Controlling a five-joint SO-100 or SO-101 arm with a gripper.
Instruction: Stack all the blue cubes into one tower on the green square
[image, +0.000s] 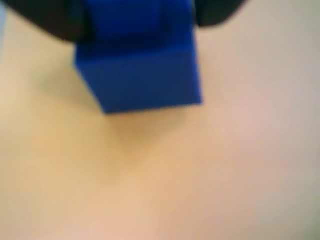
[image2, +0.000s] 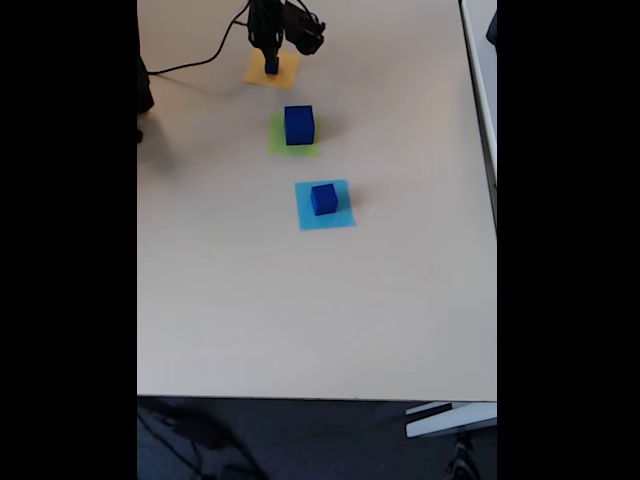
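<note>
Gripping claw (image2: 271, 62), apparently, small dark-blue cube (image: 142, 75)

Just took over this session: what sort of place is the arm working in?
Probably an office or lab desk: a plain beige tabletop, dark carpet below its edge, a black cable trailing across, and flat coloured paper squares marking cube spots.

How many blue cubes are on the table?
3: a big one on the green square, a smaller one on the light-blue square, a tiny one in the gripper over the orange square.
</note>
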